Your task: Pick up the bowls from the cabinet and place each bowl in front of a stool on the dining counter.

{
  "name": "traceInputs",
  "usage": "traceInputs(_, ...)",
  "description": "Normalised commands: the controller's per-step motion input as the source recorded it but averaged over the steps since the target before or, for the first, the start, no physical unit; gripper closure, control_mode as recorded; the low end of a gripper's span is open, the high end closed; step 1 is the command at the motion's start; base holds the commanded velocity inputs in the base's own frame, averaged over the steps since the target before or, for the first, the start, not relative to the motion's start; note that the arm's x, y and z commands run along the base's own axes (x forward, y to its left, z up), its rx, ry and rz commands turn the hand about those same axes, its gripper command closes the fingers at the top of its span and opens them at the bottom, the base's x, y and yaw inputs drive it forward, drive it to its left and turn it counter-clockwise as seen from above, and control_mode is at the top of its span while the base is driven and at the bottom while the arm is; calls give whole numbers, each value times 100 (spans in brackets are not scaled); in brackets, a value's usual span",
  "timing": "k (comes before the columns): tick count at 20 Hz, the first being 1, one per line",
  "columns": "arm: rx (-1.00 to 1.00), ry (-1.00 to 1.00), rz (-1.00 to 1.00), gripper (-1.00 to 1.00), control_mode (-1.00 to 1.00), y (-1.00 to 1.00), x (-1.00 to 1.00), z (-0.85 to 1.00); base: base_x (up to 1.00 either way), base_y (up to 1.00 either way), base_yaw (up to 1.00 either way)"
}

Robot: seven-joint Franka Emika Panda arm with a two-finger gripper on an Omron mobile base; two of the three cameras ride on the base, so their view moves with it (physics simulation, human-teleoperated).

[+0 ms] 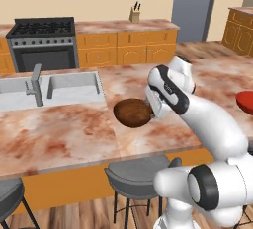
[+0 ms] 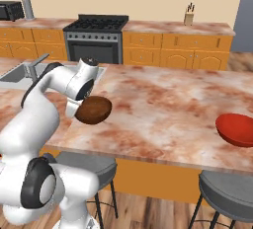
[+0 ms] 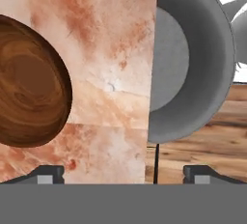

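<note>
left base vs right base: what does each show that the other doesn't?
Left base alone: the sink basin clearly, with the faucet upright beside it. Right base alone: a microwave on the wall counter, and more of the red bowl, though still cut by the edge. Both: brown bowl on the dining counter, stove, knife block, stools.

Kitchen: stove [image 1: 43, 43], sink [image 1: 52, 89], stools [image 1: 138, 175].
</note>
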Motion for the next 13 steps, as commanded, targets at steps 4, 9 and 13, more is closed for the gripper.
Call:
traceInputs(4,1,0,0,-100,-100,-56,-100,64,0,0,0)
traceInputs(9,1,1,-1,-100,-100,-39,-100,77,0,0,0)
traceInputs(13,0,7,-3,-100,-100,-24,-77,99,0,0,0)
